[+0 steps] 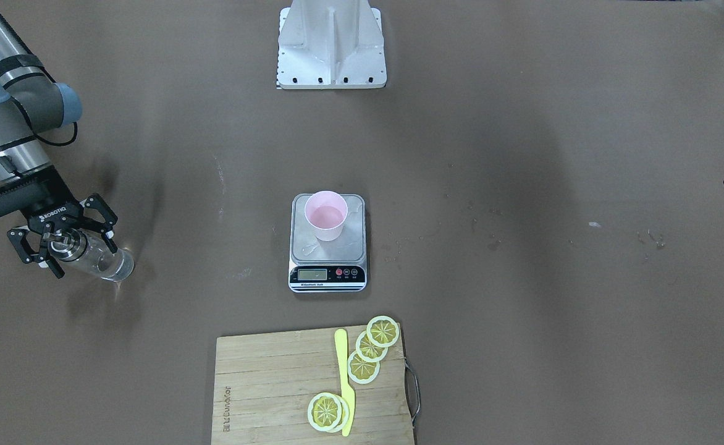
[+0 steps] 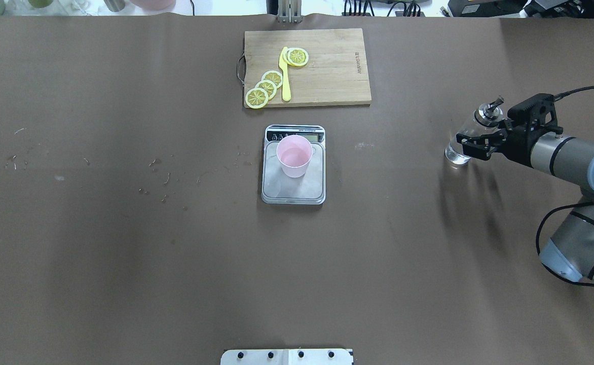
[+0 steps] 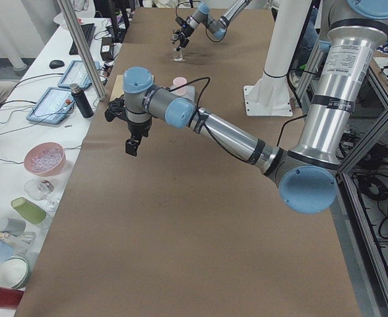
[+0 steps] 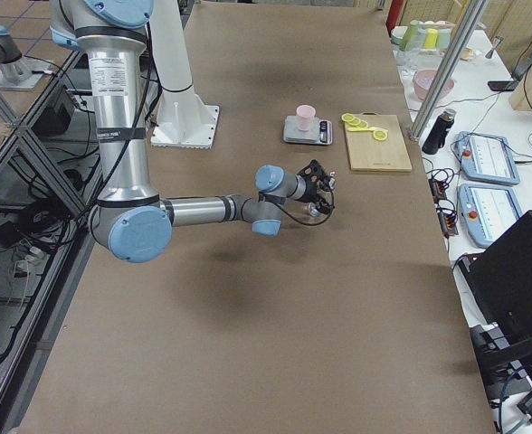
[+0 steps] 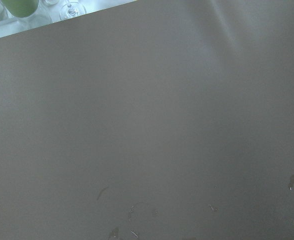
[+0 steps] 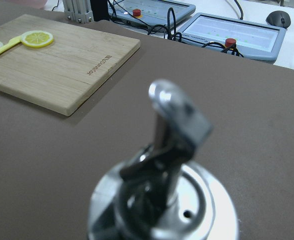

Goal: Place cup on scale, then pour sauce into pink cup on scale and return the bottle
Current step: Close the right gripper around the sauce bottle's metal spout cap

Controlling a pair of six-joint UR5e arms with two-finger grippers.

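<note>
On the robot's right side of the worktop, we find the right gripper lowered around the bottle. Its two fingers stand one on each side of the glass, spread a little wider than the bottle, so we read them as parted and not pinching it. The bottle stands upright with its base on the worktop. Its steel collar and spout point up, and in the right wrist view the spout fills the foreground, blurred.

Well apart from it, at the middle of the worktop, we see the scale, its display strip turned away from the robot. The cup stands upright at about the middle of the steel platform.

Beyond the scale, on the side away from the robot, lies the cutting board. On it we count a row of three overlapping lemon slices near the handle edge. Another slice sits at the board's outer edge, touching a yellow knife that lies along the board.

Over the robot's left side, the left gripper hangs above the worktop, well apart from everything else. It is spread wide open. Small droplets dot the worktop on that side.
</note>
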